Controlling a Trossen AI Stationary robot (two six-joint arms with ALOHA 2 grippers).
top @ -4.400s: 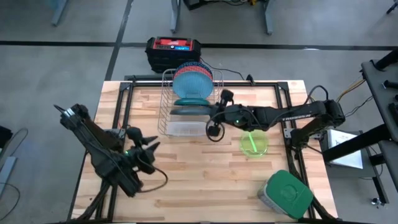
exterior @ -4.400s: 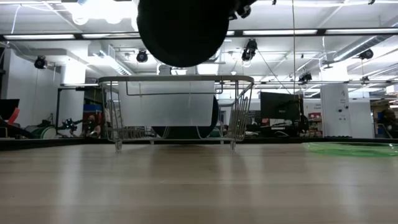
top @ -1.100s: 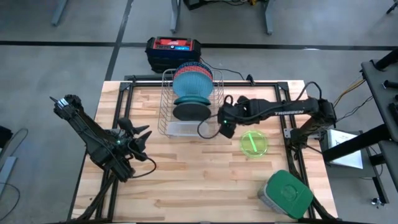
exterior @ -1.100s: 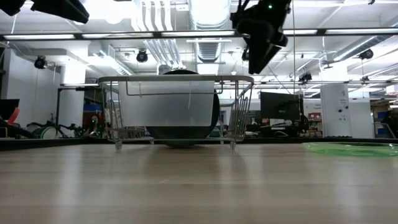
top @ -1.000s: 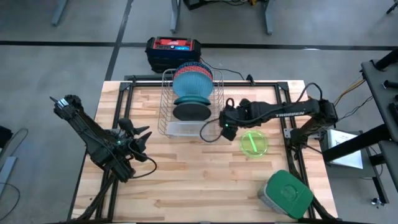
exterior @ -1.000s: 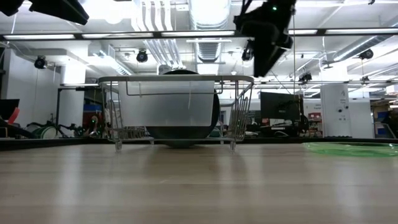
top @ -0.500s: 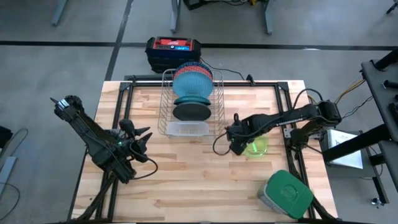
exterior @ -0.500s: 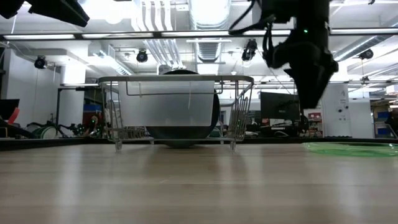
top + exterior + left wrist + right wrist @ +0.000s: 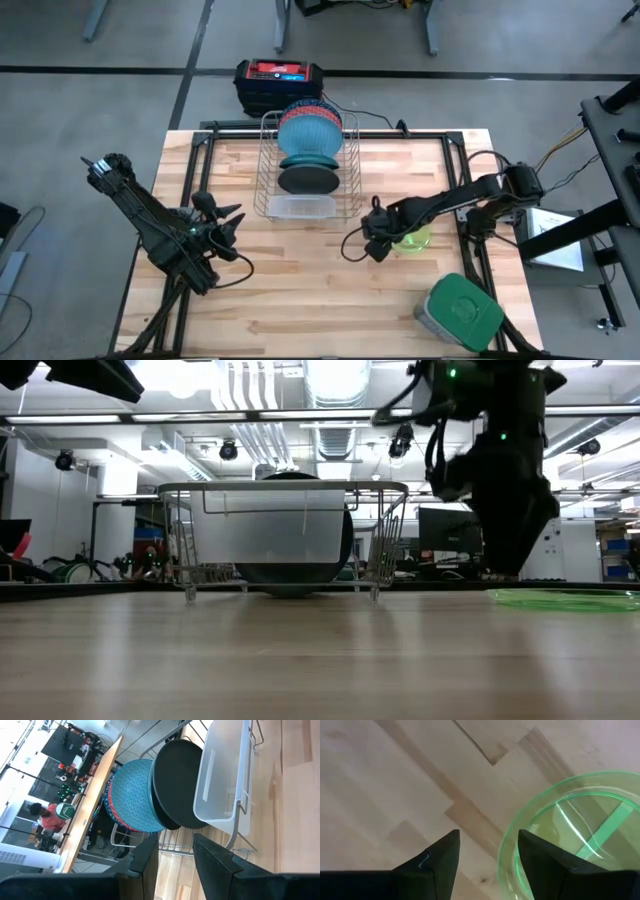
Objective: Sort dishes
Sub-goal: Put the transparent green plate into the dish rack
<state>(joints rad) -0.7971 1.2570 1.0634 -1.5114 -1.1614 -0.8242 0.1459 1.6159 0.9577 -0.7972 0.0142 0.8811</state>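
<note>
While plates wait in the wire rack [image 9: 305,165]
Right gripper [image 9: 377,247], parted and empty, hangs at the green bowl's [image 9: 412,236] nine o'clock rim, apparently to straddle it; left gripper [image 9: 225,227] parted, idle

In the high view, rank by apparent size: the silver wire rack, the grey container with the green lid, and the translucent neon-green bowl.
1. Silver wire rack, clearly largest.
2. Grey container with the green lid.
3. Translucent neon-green bowl, smallest, though the right gripper covers part of it, so its full outline is hidden.

The right claw [image 9: 376,243] hangs just left of the bowl [image 9: 412,236], perhaps touching its rim; the dish rack [image 9: 305,165] stands behind-left.
</note>
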